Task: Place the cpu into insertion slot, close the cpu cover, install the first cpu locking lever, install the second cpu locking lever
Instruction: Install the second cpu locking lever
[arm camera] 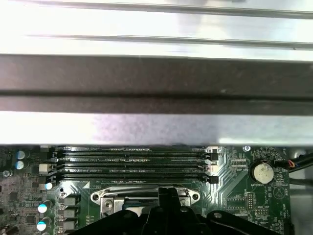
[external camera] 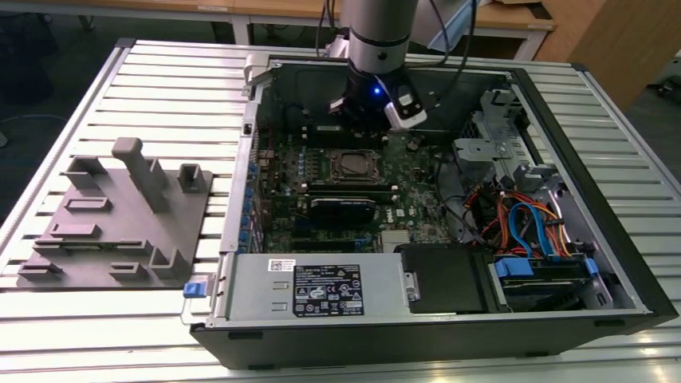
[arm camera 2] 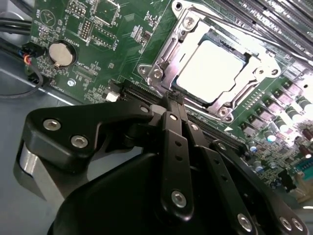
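**Black gripper over a seated, covered CPU**

Black anodised gripper (arm camera 2: 175, 105), second wrist view: fingers pressed together, holding nothing, tips poised just beside the near edge of the socket.

Item, cpu (arm camera 2: 211, 68): dull silvery square, lying flat in the insertion slot (arm camera 2: 240, 89), framed on all sides.

Item, cpu cover (arm camera 2: 168, 46): silvery metal frame, lowered flat around the chip, its window showing the chip top. Screw heads sit at the frame corners.

Item, coin cell battery (arm camera 2: 61, 53): round, silver, at about 9 o'clock from the socket in the second wrist view, well apart from it on the green motherboard (arm camera 2: 98, 29).

Item, memory slots (arm camera: 132, 159): four long black rows in the first wrist view, just beyond the socket at 12 o'clock, with a grey chassis wall (arm camera: 156, 127) behind them.

Exterior view, farther out: open computer case (external camera: 627, 263) lying on a slatted metal table (external camera: 139, 88); the arm (external camera: 380, 36) descends into it at 12 o'clock of the socket (external camera: 352, 164). Power supply (external camera: 309, 289) sits at the case's 6 o'clock edge. Grey fixture tray (external camera: 112, 219) rests on the table at 9 o'clock, apart from the case.
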`<act>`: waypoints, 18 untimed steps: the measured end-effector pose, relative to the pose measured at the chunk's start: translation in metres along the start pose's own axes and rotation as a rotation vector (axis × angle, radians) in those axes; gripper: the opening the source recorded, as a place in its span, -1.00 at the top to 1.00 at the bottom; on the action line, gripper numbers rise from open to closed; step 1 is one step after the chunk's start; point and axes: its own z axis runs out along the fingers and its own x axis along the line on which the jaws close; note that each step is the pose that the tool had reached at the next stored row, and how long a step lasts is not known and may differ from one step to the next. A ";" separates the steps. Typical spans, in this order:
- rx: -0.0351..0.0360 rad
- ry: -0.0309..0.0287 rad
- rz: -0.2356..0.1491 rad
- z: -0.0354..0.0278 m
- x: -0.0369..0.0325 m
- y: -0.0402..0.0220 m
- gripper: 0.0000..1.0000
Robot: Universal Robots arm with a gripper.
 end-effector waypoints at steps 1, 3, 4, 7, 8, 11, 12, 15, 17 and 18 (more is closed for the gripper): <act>0.0000 0.0000 0.000 -0.0011 -0.0001 0.0001 0.80; -0.0003 -0.0001 0.000 -0.0014 -0.0001 0.0000 0.80; -0.0001 0.0001 0.000 -0.0016 -0.0001 -0.0004 0.80; 0.0000 0.0000 0.000 -0.0014 -0.0001 -0.0025 0.80; 0.0000 0.0000 0.000 -0.0014 -0.0001 -0.0035 0.80; -0.0001 0.0000 0.000 -0.0016 -0.0001 -0.0067 0.80; 0.0000 0.0001 0.000 -0.0017 -0.0001 -0.0075 0.80; 0.0000 0.0000 0.000 -0.0017 -0.0001 -0.0078 0.80; 0.0000 0.0000 0.000 -0.0017 -0.0001 -0.0079 0.80; 0.0000 0.0000 0.000 -0.0017 -0.0001 -0.0079 0.80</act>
